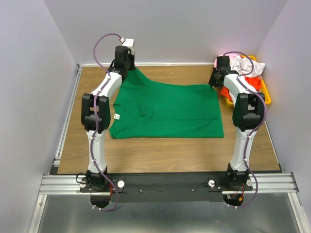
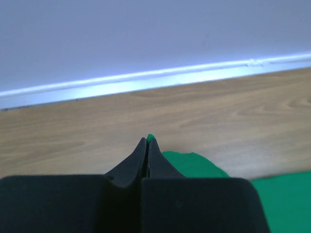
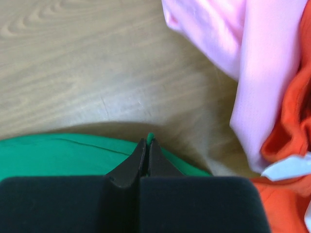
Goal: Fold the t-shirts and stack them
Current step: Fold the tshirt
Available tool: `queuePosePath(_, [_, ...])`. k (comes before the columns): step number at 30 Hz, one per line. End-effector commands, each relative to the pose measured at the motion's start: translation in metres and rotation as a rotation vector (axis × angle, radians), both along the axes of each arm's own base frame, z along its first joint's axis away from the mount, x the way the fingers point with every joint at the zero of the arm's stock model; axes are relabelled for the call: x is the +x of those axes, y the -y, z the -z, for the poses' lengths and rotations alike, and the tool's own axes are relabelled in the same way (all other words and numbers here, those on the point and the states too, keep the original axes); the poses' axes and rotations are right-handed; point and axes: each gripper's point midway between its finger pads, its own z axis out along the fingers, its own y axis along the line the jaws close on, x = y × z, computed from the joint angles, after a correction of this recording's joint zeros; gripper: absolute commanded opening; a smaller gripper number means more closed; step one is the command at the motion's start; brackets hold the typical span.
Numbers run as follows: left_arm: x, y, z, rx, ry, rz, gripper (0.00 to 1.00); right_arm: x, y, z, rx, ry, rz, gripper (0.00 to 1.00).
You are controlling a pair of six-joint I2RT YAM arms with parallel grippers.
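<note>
Green tee (image 1: 167, 111) is spread flat across the middle of the bench (image 1: 160, 153), and it is gripped at two points along its far edge. The far-left tip is clamped in the left gripper (image 2: 147, 141) and the far-right corner in the right gripper (image 3: 148, 141); a sliver of green is seen between each pair of closed fingertips.

A fold of the far edge over toward the near edge is judged to be the step in hand. For it to be done well, both ends ought to be raised together and kept level, so the cloth is held taut and no slanting crease is dragged in. The edge should be carried low and laid square on the near edge before anything is let go.

Now the count. One green tee is on the bench and two grippers are on it. One bin (image 1: 265, 92) is seen at the far right, where a pink tee (image 3: 214, 43), a white tee (image 1: 252, 68) and an orange-red tee (image 3: 286, 131) are heaped. One of each is supposed, though the heap cannot be told apart for certain.
</note>
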Motion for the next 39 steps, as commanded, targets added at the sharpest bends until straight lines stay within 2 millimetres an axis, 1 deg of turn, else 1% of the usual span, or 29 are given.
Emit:
queuePosePath(1, [-0.036, 0.01, -0.035, -0.083, 0.111, 0.061, 0.0, -0.022, -0.002, -0.005, 0.004, -0.034, -0.031, 0.0])
queuePosePath(2, [-0.047, 0.011, -0.051, -0.102, 0.138, 0.077, 0.0, -0.031, -0.002, -0.001, 0.003, -0.052, -0.031, 0.0])
queuePosePath(4, [-0.062, 0.016, -0.049, -0.122, 0.143, 0.101, 0.0, -0.04, -0.002, 0.002, 0.001, -0.066, -0.031, 0.0])
queuePosePath(5, [-0.075, 0.017, -0.027, -0.123, 0.094, 0.107, 0.0, -0.043, -0.004, 0.002, 0.001, -0.069, -0.036, 0.0])
queuePosePath(6, [-0.084, 0.019, -0.031, -0.126, 0.099, 0.112, 0.0, -0.051, -0.004, 0.004, -0.001, -0.076, -0.035, 0.0])
queuePosePath(7, [-0.095, 0.018, -0.012, -0.123, 0.059, 0.103, 0.0, -0.055, -0.005, 0.003, -0.003, -0.076, -0.035, 0.0])
queuePosePath(8, [-0.102, 0.018, -0.014, -0.127, 0.06, 0.1, 0.0, -0.058, -0.006, -0.005, -0.003, -0.061, -0.036, 0.0])
queuePosePath(9, [-0.107, 0.016, -0.008, -0.129, 0.046, 0.09, 0.0, -0.062, -0.005, -0.006, -0.004, -0.058, -0.034, 0.0])
queuePosePath(10, [-0.117, 0.012, 0.01, -0.124, 0.012, 0.07, 0.0, -0.07, -0.004, -0.001, -0.007, -0.074, -0.027, 0.0])
queuePosePath(11, [-0.121, 0.011, 0.014, -0.127, 0.002, 0.061, 0.0, -0.075, -0.003, -0.001, -0.011, -0.075, -0.023, 0.0])
queuePosePath(12, [-0.126, 0.009, 0.012, -0.134, 0.002, 0.048, 0.0, -0.078, -0.003, -0.012, -0.014, -0.052, -0.017, 0.01])
queuePosePath(13, [-0.13, 0.006, 0.015, -0.137, -0.002, 0.032, 0.0, -0.087, 0.002, -0.005, -0.025, -0.071, -0.001, 0.0])
queuePosePath(14, [-0.139, 0.001, 0.029, -0.131, -0.029, 0.009, 0.0, -0.091, 0.003, -0.006, -0.028, -0.07, 0.004, 0.0])
queuePosePath(15, [-0.145, 0.001, 0.021, -0.144, -0.017, 0.009, 0.0, -0.094, 0.005, -0.008, -0.037, -0.064, 0.014, 0.0])
queuePosePath(16, [-0.151, -0.006, 0.03, -0.133, -0.024, -0.026, 0.0, -0.102, 0.005, -0.008, -0.038, -0.066, 0.017, 0.0])
queuePosePath(17, [-0.156, -0.007, 0.023, -0.14, -0.007, -0.029, 0.0, -0.105, 0.006, -0.01, -0.04, -0.065, 0.019, 0.0])
queuePosePath(18, [-0.16, -0.008, 0.022, -0.145, -0.001, -0.033, 0.0, -0.109, 0.007, -0.009, -0.039, -0.068, 0.019, 0.01])
queuePosePath(19, [-0.166, -0.011, 0.029, -0.144, -0.01, -0.05, 0.0, -0.111, 0.006, -0.014, -0.037, -0.052, 0.021, 0.0])
queuePosePath(21, [-0.173, -0.011, 0.024, -0.148, 0.002, -0.058, 0.0, -0.12, 0.008, -0.007, -0.038, -0.065, 0.027, 0.0])
queuePosePath(22, [-0.18, -0.014, 0.032, -0.148, -0.014, -0.07, 0.0, -0.123, 0.009, -0.007, -0.041, -0.063, 0.033, 0.0])
queuePosePath(23, [-0.182, -0.018, 0.03, -0.145, -0.005, -0.089, 0.0, -0.131, 0.01, -0.003, -0.043, -0.074, 0.036, 0.0])
queuePosePath(24, [-0.186, -0.02, 0.032, -0.144, -0.01, -0.1, 0.0, -0.134, 0.011, -0.002, -0.046, -0.073, 0.04, 0.0])
queuePosePath(25, [-0.193, -0.023, 0.041, -0.138, -0.024, -0.112, 0.0, -0.137, 0.013, -0.001, -0.051, -0.072, 0.051, 0.0])
queuePosePath(27, [-0.198, -0.029, 0.043, -0.14, -0.021, -0.14, 0.0, -0.141, 0.014, -0.003, -0.056, -0.065, 0.059, 0.0])
queuePosePath(28, [-0.201, -0.031, 0.046, -0.136, -0.026, -0.149, 0.0, -0.146, 0.016, 0.003, -0.059, -0.075, 0.067, 0.0])
queuePosePath(31, [-0.208, -0.033, 0.053, -0.138, -0.044, -0.157, 0.0, -0.151, 0.018, 0.004, -0.061, -0.074, 0.077, 0.0])
queuePosePath(35, [-0.219, -0.037, 0.049, -0.17, -0.034, -0.185, 0.0, -0.159, 0.019, 0.007, -0.063, -0.077, 0.087, 0.0])
queuePosePath(38, [-0.226, -0.041, 0.049, -0.183, -0.032, -0.211, 0.0, -0.161, 0.021, 0.006, -0.071, -0.07, 0.096, 0.01])
queuePosePath(39, [-0.228, -0.042, 0.044, -0.199, -0.021, -0.218, 0.0, -0.163, 0.022, 0.008, -0.073, -0.075, 0.099, 0.0])
